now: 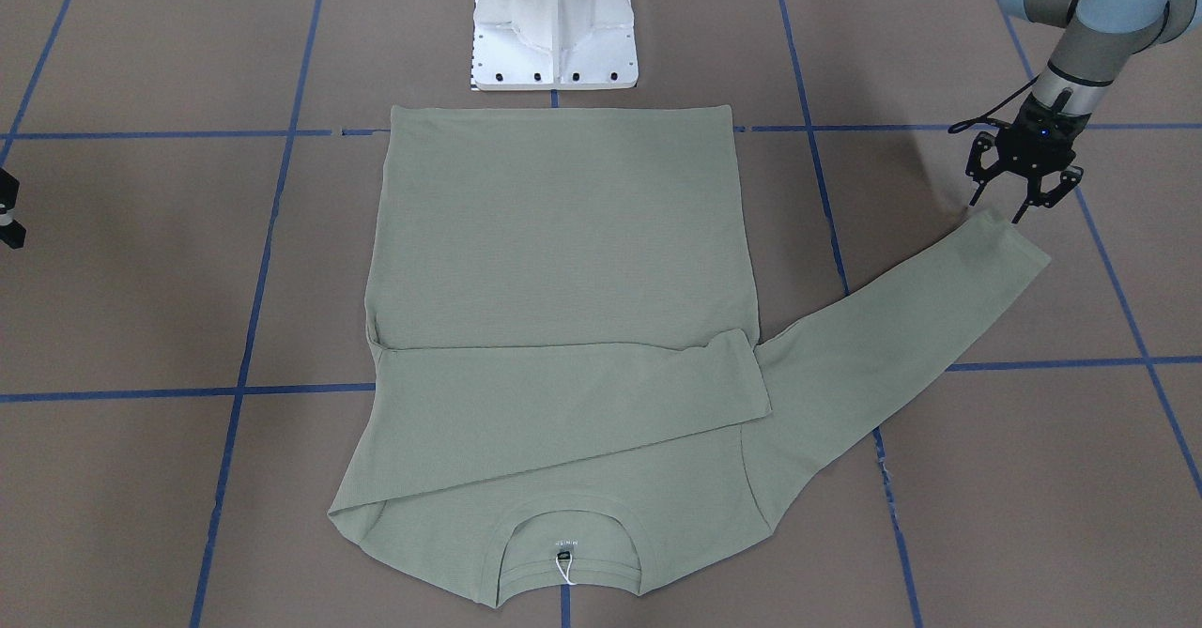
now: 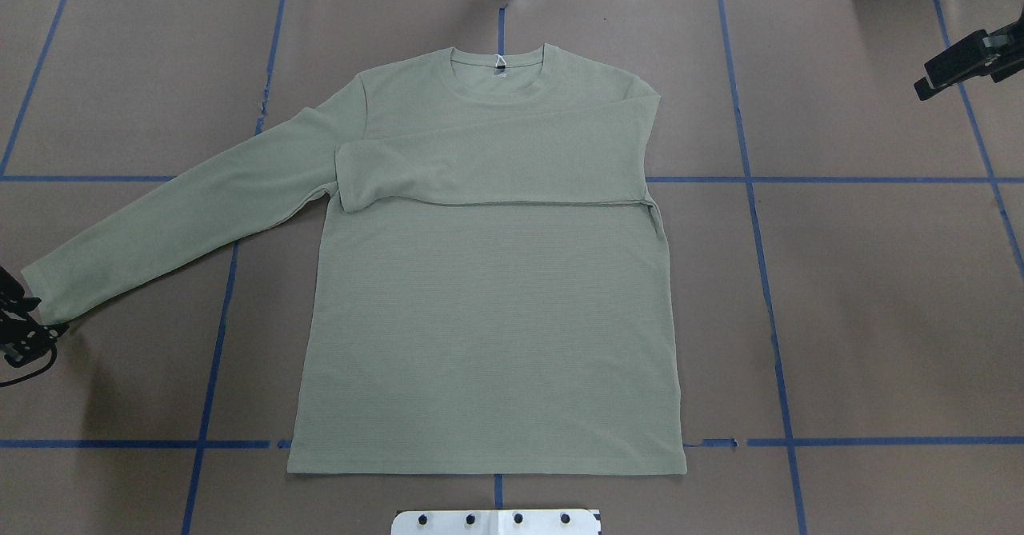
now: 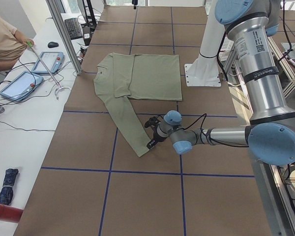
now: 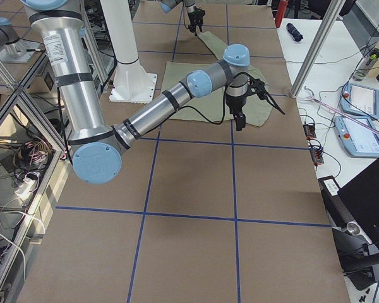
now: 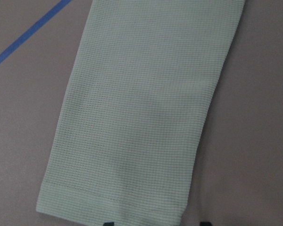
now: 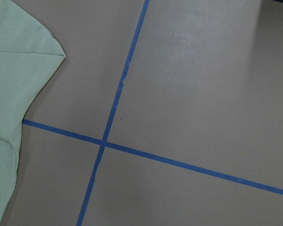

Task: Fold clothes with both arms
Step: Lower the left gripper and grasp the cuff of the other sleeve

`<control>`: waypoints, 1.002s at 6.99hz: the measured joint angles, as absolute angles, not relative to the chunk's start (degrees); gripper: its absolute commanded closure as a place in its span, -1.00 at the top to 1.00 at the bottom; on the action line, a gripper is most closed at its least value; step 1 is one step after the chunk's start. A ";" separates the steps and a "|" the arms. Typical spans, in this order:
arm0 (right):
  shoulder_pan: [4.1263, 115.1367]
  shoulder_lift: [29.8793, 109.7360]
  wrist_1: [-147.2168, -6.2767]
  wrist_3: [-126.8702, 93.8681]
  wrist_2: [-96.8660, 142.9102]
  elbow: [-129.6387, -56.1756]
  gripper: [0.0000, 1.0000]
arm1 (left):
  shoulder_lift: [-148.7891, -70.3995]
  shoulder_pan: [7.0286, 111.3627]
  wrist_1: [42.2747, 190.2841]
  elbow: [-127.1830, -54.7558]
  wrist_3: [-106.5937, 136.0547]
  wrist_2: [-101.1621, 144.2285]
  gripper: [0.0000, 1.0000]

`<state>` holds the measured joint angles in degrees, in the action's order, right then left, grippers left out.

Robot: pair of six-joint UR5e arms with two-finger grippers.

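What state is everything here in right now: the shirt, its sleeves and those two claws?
shirt: lying flat, body unfolded
folded sleeve: laid across the chest
spread sleeve: stretched out on the table
left gripper: open, at the spread sleeve's cuff
right gripper: looks open, empty, off the shirt

The left arm (image 3: 226, 136) was extended low toward 9 o'clock of the tabletop (image 2: 880, 279) as seen from overhead. The left gripper (image 1: 995, 211) pointed down, jaws spread apart. The right arm (image 4: 151, 113) was extended toward 2 o'clock, with the right gripper (image 2: 956, 63) hovering clear of the surface. Its jaws stood wide open.
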<state>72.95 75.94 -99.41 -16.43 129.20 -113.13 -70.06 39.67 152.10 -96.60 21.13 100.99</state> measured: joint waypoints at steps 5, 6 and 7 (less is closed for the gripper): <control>72.95 75.94 -99.40 -16.43 129.18 -113.03 1.00 | -70.45 39.32 152.11 -96.51 21.10 100.88 -1.00; 72.95 75.94 -99.40 -16.44 129.11 -113.00 1.00 | -70.50 39.31 152.17 -96.78 21.03 100.59 -1.00; 72.95 75.99 -99.40 -16.44 128.99 -112.99 1.00 | -70.61 39.41 152.21 -97.83 20.92 100.32 -1.00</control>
